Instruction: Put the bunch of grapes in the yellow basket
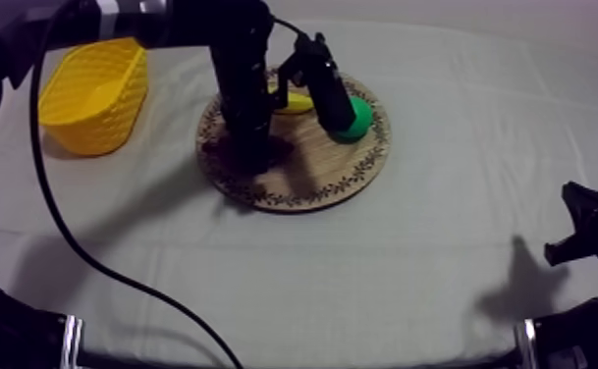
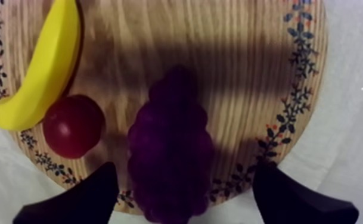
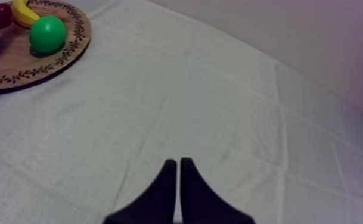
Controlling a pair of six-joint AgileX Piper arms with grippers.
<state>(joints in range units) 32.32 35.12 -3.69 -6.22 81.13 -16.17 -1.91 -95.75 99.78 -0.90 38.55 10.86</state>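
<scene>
- While my left gripper [image 2: 186,173] stands jaws apart, the dark purple bunch of grapes [image 2: 171,149] lies between them, long axis 12-to-6.
- Jaws together on my right gripper [image 3: 178,164], farther off.

I find the light dim and cool, falling from above. My left arm [image 1: 239,88] throws a broad shadow across the wooden board [image 2: 237,36], darkening the bunch of grapes [image 2: 170,161]. Softer shadows lie on the surface [image 1: 440,216].
</scene>
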